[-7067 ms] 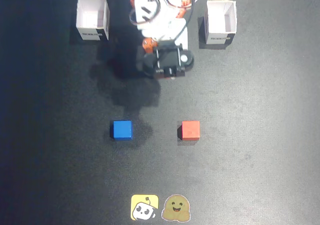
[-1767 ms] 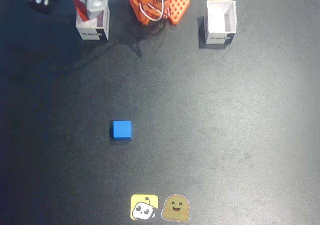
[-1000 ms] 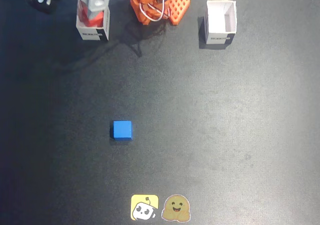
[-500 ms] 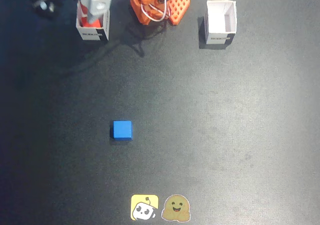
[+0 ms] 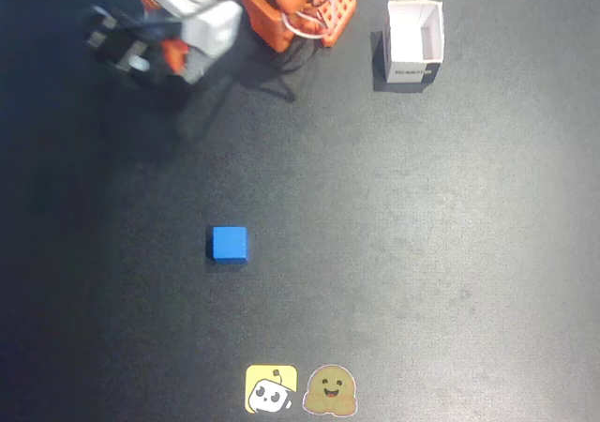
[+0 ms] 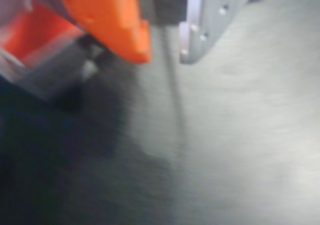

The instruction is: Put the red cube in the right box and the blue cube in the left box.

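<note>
Fixed view: blue cube [image 5: 229, 244] lies alone on the dark table [image 5: 422, 253], centre-left. White box [image 5: 413, 40] stands at 1 o'clock. Arm [image 5: 202, 23] is at 11 o'clock. Wrist view: gripper [image 6: 165, 52] has its jaws slightly apart and empty, with the red cube [image 6: 30, 27] blurred inside a box at 10 o'clock.

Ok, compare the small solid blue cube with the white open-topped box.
The blue cube is solid; the white box is hollow and open-topped. The box is larger. The cube sits mid-table, the box at the fixed view's top right. Both rest on the dark table.
</note>
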Robot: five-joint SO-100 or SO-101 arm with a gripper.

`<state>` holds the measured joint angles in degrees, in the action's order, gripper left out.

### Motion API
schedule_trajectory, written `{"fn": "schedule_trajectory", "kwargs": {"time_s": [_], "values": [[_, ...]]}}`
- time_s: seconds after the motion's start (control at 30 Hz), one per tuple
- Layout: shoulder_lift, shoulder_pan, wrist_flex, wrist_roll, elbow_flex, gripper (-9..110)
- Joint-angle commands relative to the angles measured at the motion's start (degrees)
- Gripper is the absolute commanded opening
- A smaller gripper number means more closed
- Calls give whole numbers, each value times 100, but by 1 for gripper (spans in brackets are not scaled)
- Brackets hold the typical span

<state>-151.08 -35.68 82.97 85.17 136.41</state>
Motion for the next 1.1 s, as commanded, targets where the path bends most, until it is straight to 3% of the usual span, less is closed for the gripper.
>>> {"fn": "schedule_trajectory", "kwargs": {"time_s": [0.0, 0.67, 1.07], "values": [[-237, 721, 79, 220, -272, 2], [-527, 3270, -185, 483, 237, 0], [677, 3375, -747, 290, -26, 1]]}}
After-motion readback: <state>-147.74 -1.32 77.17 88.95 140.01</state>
